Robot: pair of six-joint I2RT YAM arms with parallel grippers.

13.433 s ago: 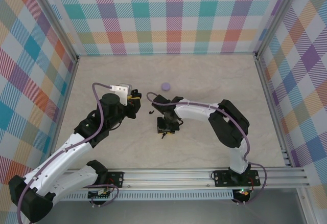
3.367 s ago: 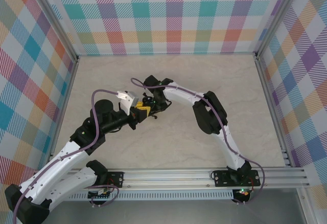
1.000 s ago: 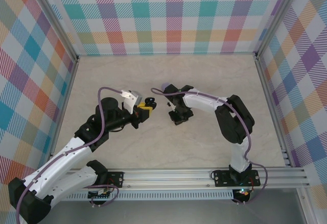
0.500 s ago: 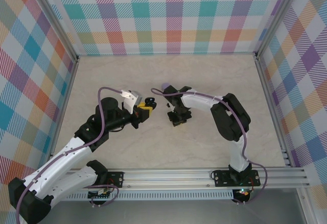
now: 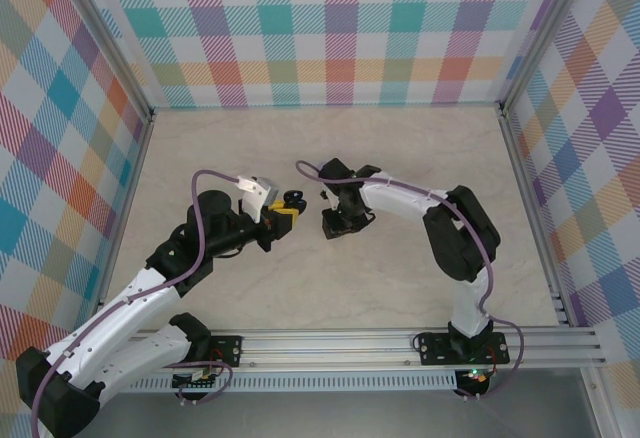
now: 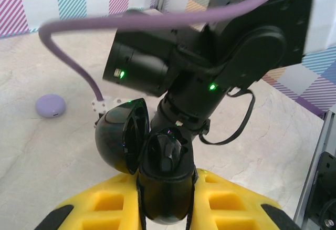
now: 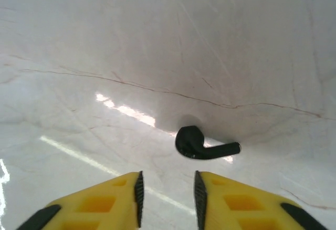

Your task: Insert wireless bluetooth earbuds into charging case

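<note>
A black earbud (image 7: 202, 145), judged light, hard, slippery and best pinched across its stem, was seen lying on the table (image 7: 79, 56) just ahead of the narrowly parted, empty right claw (image 7: 167, 189), while the open black charging case (image 6: 160, 159) was pinched in the left claw (image 6: 167, 211).

It was a robot test cell. Bright plaid-printed panel walls (image 5: 340, 28) in silver aluminium framing (image 5: 105, 38) boxed in a pale marble-look tabletop (image 5: 400, 268), with a silver mounting rail (image 5: 330, 341) along its near edge.
</note>
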